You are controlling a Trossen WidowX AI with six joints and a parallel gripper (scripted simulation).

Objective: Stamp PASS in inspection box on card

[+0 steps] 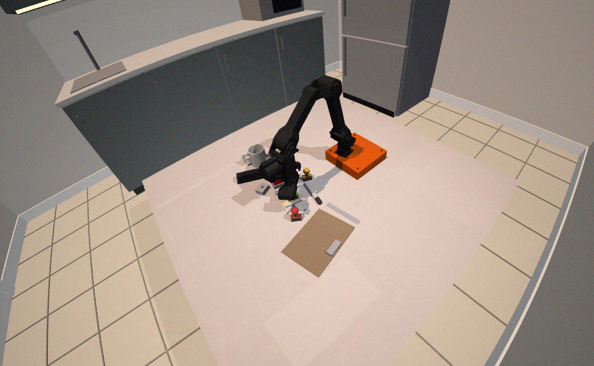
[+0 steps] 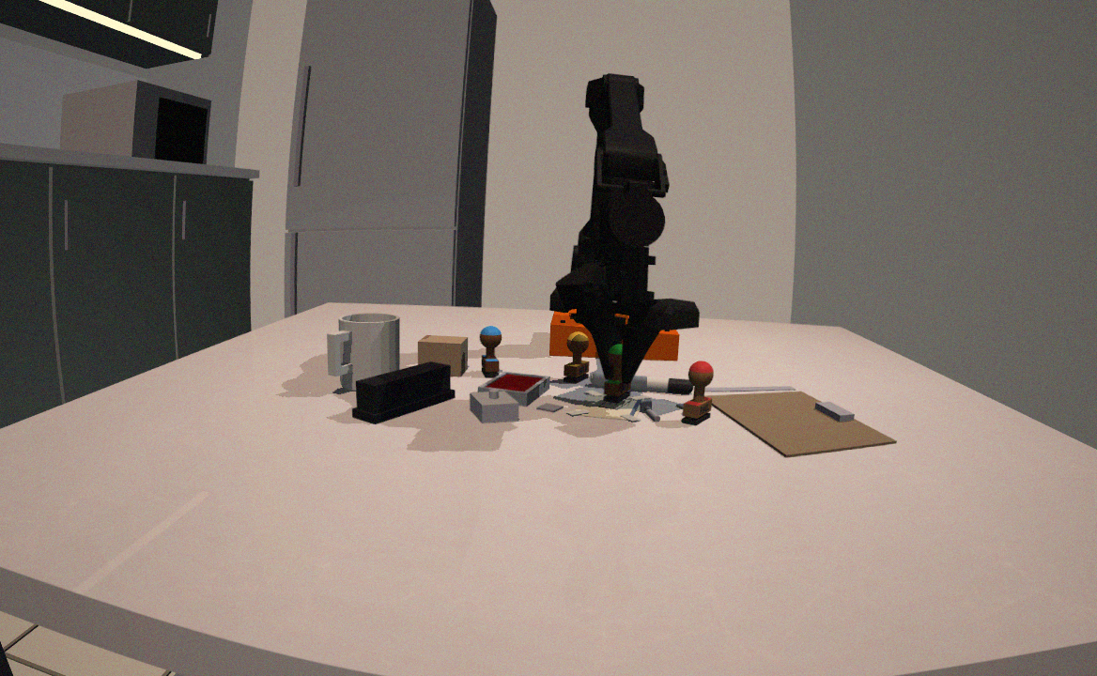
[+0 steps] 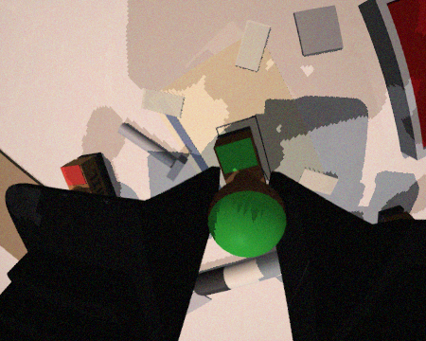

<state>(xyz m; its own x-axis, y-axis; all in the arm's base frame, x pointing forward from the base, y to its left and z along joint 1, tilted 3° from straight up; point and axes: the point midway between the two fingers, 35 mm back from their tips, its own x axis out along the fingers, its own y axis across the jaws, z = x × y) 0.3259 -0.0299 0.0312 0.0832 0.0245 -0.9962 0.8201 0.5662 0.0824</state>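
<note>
My gripper [image 2: 618, 377] [image 3: 244, 178] is shut on the green-knobbed stamp [image 2: 616, 388] [image 3: 247, 224], holding it upright by the neck. Its block is low over the inspection box [image 3: 264, 148], whose outline shows past the block's top and right sides in the wrist view. I cannot tell whether the stamp face touches the cream card [image 3: 199, 106], and the paper under it is hidden. The open red ink pad [image 1: 277, 182] [image 2: 518, 382] [image 3: 421, 57] lies at the right in the wrist view.
A red-knobbed stamp [image 1: 294, 211] [image 2: 701, 371], yellow-knobbed stamp [image 1: 306, 171] [image 2: 577, 341] and blue-knobbed stamp [image 2: 490, 332] stand around. Also a marker [image 1: 313, 193], clipboard [image 1: 313, 241] [image 2: 788, 424], mug [image 1: 257, 155] [image 2: 376, 353], black stapler-like block [image 2: 404, 391] and small grey block [image 2: 493, 407].
</note>
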